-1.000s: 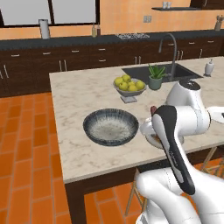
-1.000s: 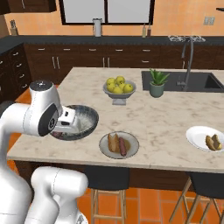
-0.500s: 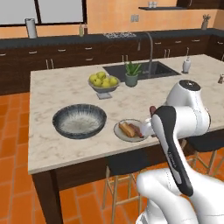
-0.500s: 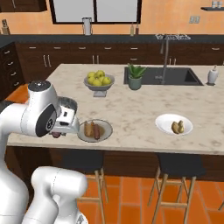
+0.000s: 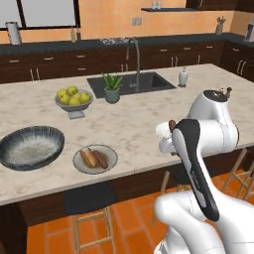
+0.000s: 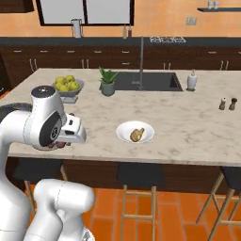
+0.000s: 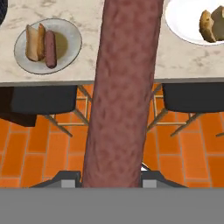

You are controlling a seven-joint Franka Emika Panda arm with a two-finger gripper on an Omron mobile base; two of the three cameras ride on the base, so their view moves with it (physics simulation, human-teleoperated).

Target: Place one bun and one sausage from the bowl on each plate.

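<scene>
Rolled sideways along the tabletop (image 5: 134, 124) with jaws clamped on a sausage (image 7: 120, 92) (white plate (image 6: 123, 134) holds just a bun (image 6: 137, 135)), so drop-off comes next.

Dark bowl (image 5: 31, 147) sits at the counter's left end, speckled inside bare. Just right of it, the beige plate (image 5: 95, 159) carries a bun (image 7: 32, 43) and a sausage (image 7: 50, 48) side by side. The white plate (image 6: 135, 132), well apart, holds a bun (image 6: 137, 135). The sausage (image 7: 122, 87) in the jaws looks long and reddish-brown above the counter's edge.
</scene>
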